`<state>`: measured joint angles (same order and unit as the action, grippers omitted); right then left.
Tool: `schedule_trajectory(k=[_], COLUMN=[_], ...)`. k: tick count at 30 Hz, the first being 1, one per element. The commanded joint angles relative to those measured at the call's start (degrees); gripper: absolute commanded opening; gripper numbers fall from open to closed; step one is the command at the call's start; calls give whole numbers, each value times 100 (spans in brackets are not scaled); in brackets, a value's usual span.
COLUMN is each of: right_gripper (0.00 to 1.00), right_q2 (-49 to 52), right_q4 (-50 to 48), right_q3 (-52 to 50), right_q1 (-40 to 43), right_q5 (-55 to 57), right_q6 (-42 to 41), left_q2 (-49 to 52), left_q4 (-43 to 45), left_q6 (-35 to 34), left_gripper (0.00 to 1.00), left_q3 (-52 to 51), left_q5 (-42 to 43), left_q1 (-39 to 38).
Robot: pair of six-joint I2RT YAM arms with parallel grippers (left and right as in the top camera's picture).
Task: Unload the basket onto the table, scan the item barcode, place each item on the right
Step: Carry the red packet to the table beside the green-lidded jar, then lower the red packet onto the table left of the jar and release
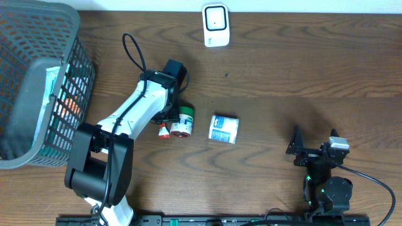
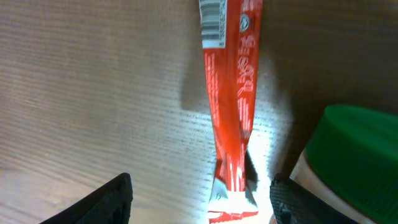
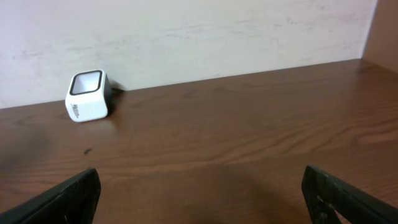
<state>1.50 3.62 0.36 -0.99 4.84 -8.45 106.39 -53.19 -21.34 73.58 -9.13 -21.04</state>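
A long red sachet point(image 2: 230, 112) lies flat on the wooden table, with a barcode label point(image 2: 213, 23) at its far end. My left gripper point(image 2: 200, 194) is open and straddles the sachet's near end; its black fingers point(image 2: 115, 199) stand apart from it. Overhead, the left gripper point(image 1: 168, 117) points down over the red sachet point(image 1: 164, 130). The white scanner point(image 1: 215, 25) stands at the table's far edge, also seen in the right wrist view as the scanner point(image 3: 87, 94). My right gripper point(image 3: 202, 193) is open wide over bare wood, near the front right point(image 1: 299, 149).
A green-capped bottle point(image 1: 183, 122) lies right beside the sachet, close to my left gripper's right finger point(image 2: 357, 149). A blue-and-white packet point(image 1: 224, 129) lies mid-table. A dark mesh basket point(image 1: 78, 69) with items inside fills the left side.
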Motion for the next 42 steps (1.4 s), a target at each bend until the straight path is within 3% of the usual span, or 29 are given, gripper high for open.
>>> schedule_trajectory(k=[1,2,3,5,6,7,42], right_gripper=[99,99,99,99,99,99,99], right_q2=[0,0,0,0,0,0,0], right_q4=[20,20,20,20,20,20,20], right_q3=[-4,-4,-4,-4,-4,-4,-4], right_q1=[-28,-28,-28,-28,-28,-28,-28], right_q5=[22,20,20,20,20,20,20], right_q6=[83,83,83,83,83,83,83], left_q2=[-90,-125,-166,-249,-275,-282,-280], left_q4=[-142,-160,-155,-125,-109,-105,837], left_q6=[133,133,133,133,131,129,-188], left_gripper=[68,64,52,22,11,8,7], left_q3=[79,105,116,120,120,120,-688], left_q5=[7,7,4,4,4,4,743], left_q1=[15,13,13,15,15,15,420])
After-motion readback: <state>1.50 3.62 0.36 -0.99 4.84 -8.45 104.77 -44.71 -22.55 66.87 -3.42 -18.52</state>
